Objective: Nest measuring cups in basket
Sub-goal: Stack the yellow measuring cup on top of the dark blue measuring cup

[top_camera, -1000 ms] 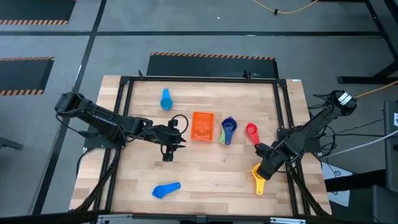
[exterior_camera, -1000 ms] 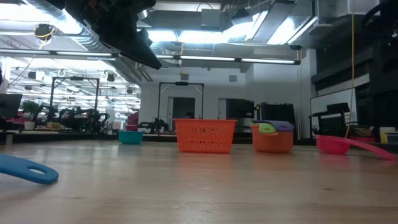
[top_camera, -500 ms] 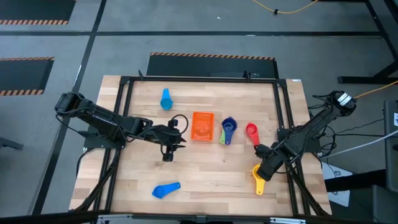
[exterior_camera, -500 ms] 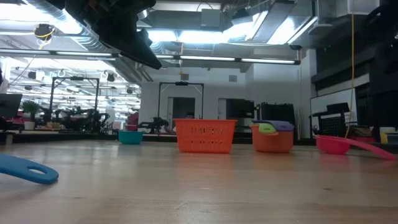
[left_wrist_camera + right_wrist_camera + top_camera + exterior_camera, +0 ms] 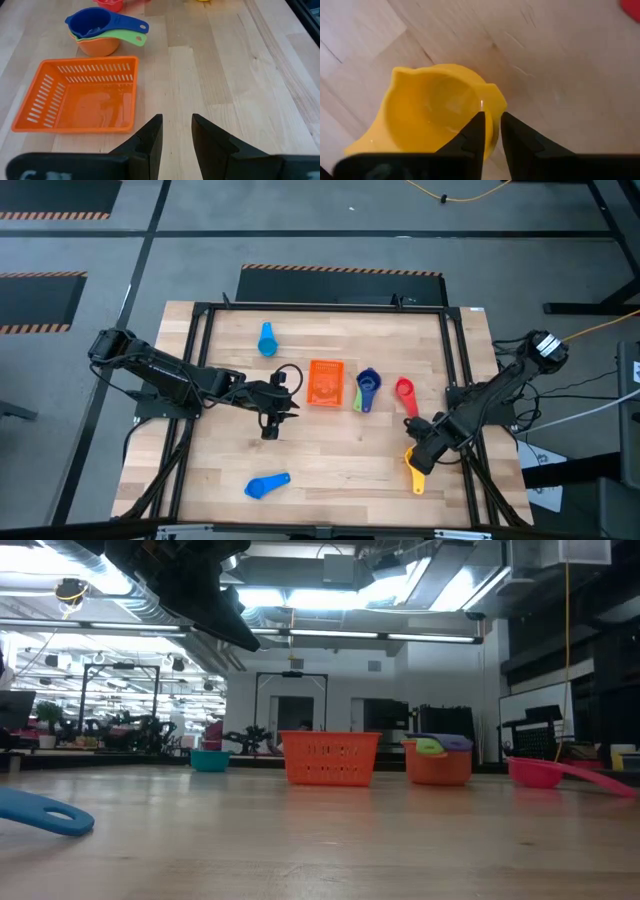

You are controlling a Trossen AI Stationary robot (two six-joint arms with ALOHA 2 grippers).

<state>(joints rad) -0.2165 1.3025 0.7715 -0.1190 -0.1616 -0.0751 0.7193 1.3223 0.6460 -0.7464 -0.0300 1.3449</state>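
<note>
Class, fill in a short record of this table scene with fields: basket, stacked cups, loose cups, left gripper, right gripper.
basket: orange basket, empty, mid-table
stacked cups: dark blue cup in green cup in orange cup, beside the basket
loose cups: red cup; light blue cup at far side; blue cup at near edge
left gripper: left gripper open, holding nothing, near the basket
right gripper: right gripper pinching the rim of the yellow cup
</note>
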